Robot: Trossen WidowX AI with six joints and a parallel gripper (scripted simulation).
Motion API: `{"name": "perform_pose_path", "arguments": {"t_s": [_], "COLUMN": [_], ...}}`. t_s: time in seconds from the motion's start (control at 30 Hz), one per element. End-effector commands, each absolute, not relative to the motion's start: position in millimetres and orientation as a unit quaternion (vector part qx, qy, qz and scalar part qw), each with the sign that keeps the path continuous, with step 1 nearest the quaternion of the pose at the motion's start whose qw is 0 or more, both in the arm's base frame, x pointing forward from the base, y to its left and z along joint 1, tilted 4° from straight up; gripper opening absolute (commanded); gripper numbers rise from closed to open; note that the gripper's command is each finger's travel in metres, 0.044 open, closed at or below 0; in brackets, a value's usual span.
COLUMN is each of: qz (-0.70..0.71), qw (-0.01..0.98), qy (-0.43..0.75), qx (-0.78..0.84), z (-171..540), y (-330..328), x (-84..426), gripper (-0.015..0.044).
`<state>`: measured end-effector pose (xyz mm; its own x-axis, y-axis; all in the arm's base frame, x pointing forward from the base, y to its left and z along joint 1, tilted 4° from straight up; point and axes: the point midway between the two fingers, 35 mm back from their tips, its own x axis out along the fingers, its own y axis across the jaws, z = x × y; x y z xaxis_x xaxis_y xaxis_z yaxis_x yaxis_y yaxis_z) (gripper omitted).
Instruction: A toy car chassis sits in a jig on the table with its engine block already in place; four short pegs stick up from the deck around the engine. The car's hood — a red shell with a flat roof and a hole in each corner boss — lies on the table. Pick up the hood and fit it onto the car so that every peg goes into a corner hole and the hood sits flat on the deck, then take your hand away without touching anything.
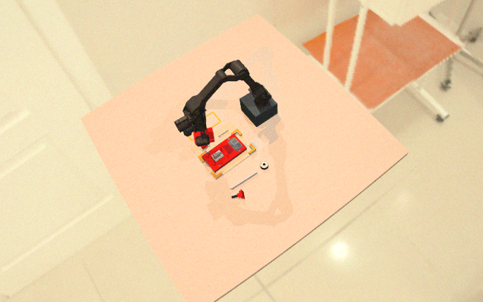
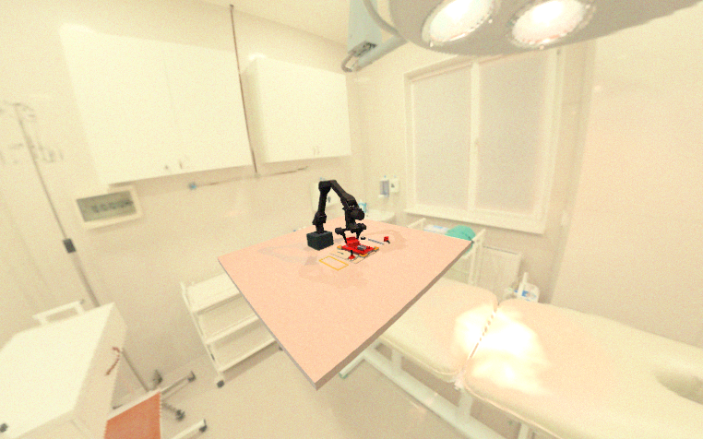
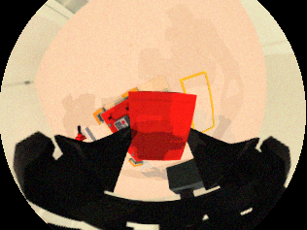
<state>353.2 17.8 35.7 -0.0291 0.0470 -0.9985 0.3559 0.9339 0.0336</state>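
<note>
The hood (image 1: 209, 134) (image 2: 351, 241) (image 3: 162, 120) is a red shell. My gripper (image 1: 203, 137) (image 2: 351, 235) (image 3: 158, 129) is shut on it, one finger at each side, and holds it above the table. The hood is beside the engine end of the red chassis (image 1: 225, 154) (image 2: 363, 252) (image 3: 113, 115) in the top view. In the wrist view it hides part of the chassis and is turned relative to it. The grey engine block (image 1: 217, 155) (image 3: 121, 123) sits on the deck. Orange jig corners (image 1: 216, 175) (image 3: 99, 116) surround the chassis. The pegs and corner holes are too small to tell.
A rod (image 1: 244, 180) (image 3: 89, 134), a wheel (image 1: 264, 164) and a red part with a black stem (image 1: 240, 194) (image 2: 386, 238) (image 3: 80, 137) lie beyond the jig. Another red part (image 2: 351, 256) stands near its other side. The arm's dark base (image 1: 257, 111) (image 2: 319, 240) (image 3: 185, 179) is behind.
</note>
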Motion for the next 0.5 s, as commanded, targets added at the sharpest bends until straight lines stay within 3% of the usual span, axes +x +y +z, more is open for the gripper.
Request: {"name": "perform_pose_path", "arguments": {"t_s": [0.0,0.47], "qz": [-0.081,0.043], "qw": [0.687,0.697], "qy": [0.712,0.716], "qx": [0.116,0.002], "z": [38,42], "y": [33,95], "x": [353,344], "gripper": [0.0,0.0]}}
